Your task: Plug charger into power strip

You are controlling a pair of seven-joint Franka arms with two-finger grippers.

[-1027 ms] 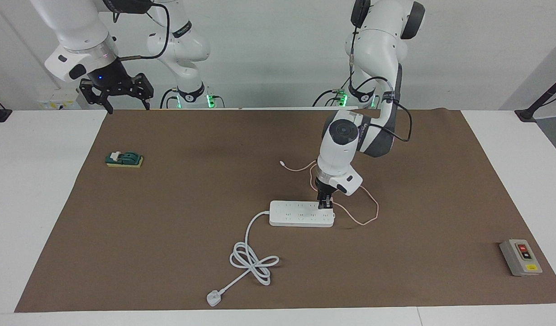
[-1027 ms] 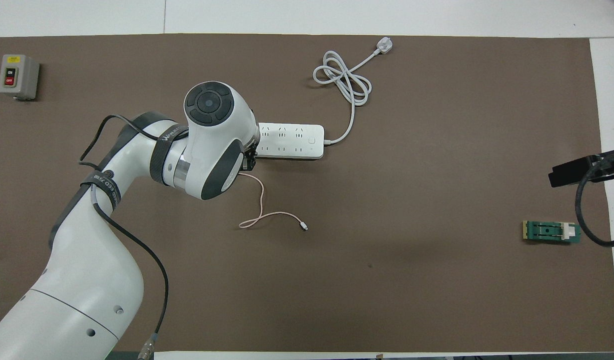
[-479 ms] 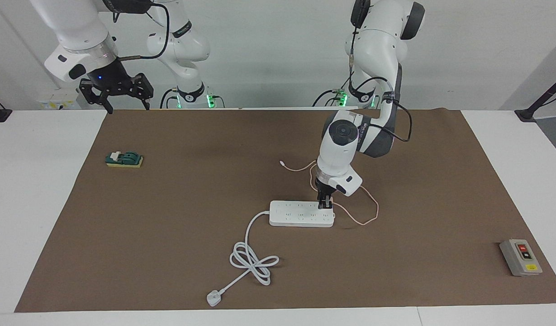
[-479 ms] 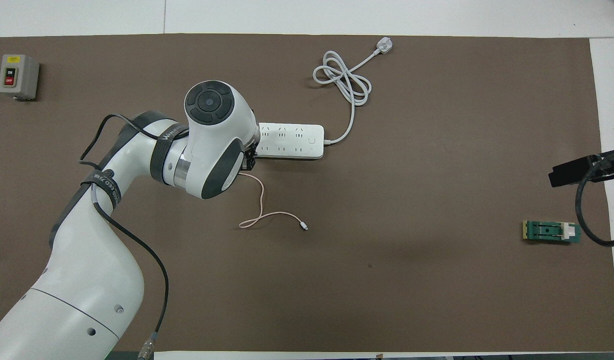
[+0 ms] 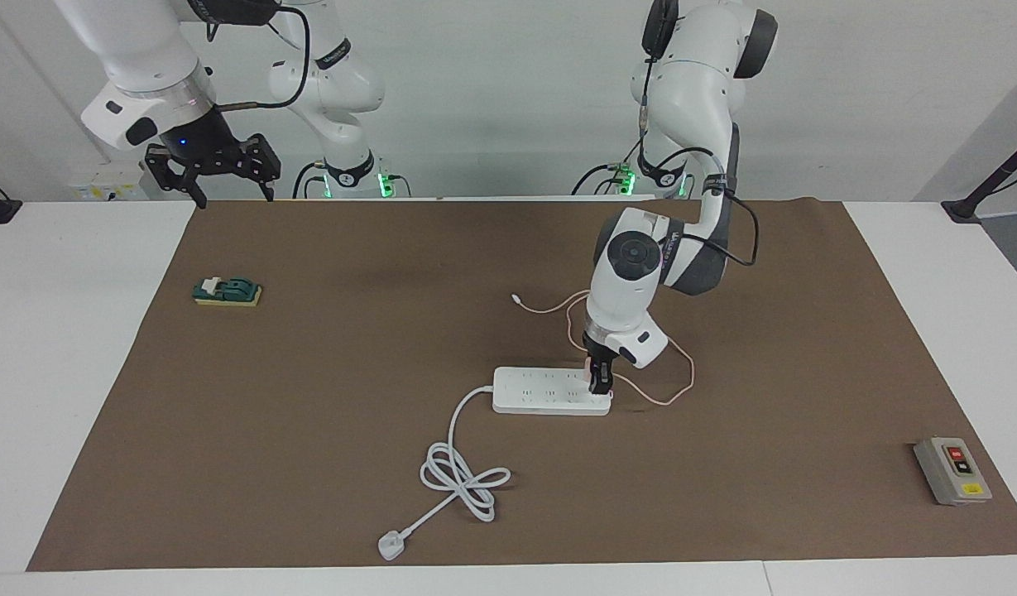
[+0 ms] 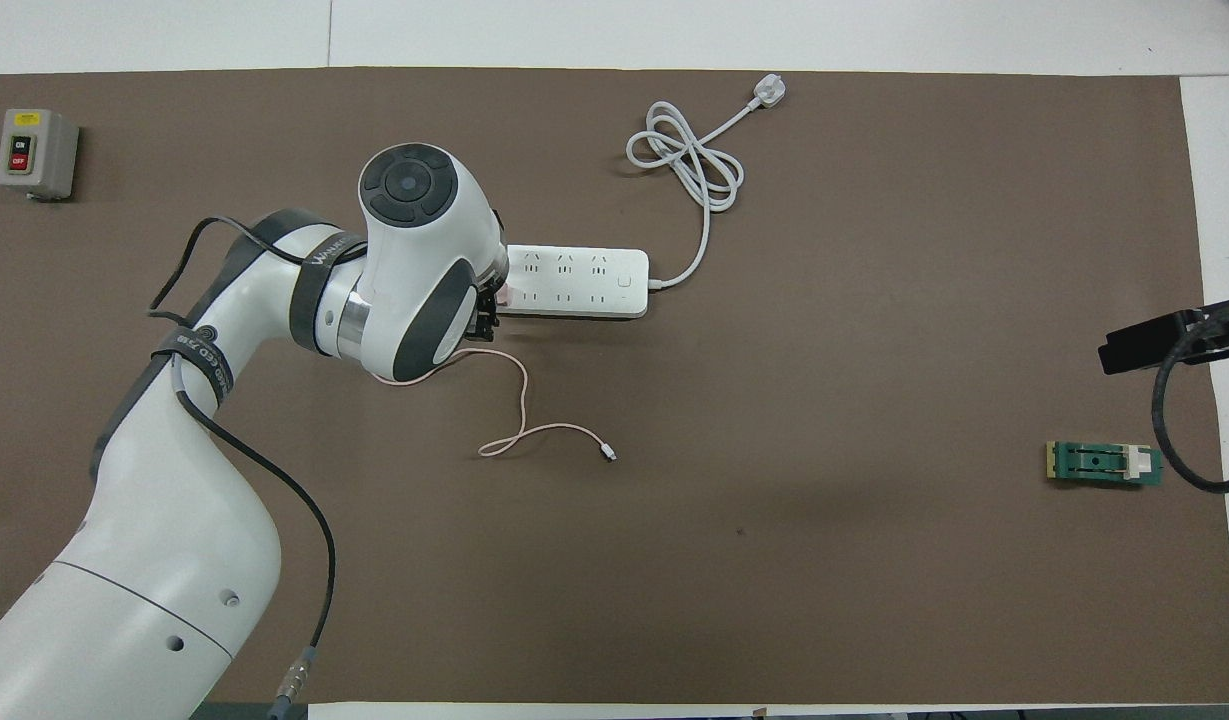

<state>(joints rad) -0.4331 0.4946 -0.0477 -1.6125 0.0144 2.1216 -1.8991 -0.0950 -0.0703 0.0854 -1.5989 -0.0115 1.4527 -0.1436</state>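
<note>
1. The charger [image 5: 605, 383], a small pale-pink cube, sits on the power strip [image 5: 549, 391] at the strip's end toward the left arm, directly under the left pincer [image 5: 601, 383]; whether its pins are fully seated cannot be told.
2. The left pincer points straight down over that end of the strip, its dark fingers at the charger; whether they are spread or pinching the cube cannot be told.
3. The charger's thin pink cable [image 6: 522, 400] loops out from under the pincer toward the robots and ends in a tiny white connector [image 6: 609, 455] lying on the brown mat [image 6: 874, 560].
4. The strip's thick white cord [image 5: 462, 463] leaves the end away from the pincer, coils once, and ends in a white three-pin plug [image 5: 389, 545].
5. The right pincer [image 5: 223, 189] hangs in the air over the middle of the mat's edge at its own arm's end of the table [image 5: 61, 331], fingers spread and holding nothing; that arm waits.
6. A green block [image 5: 227, 290] lies near the right pincer; a grey switch box [image 5: 952, 469] lies well apart from the left pincer.
</note>
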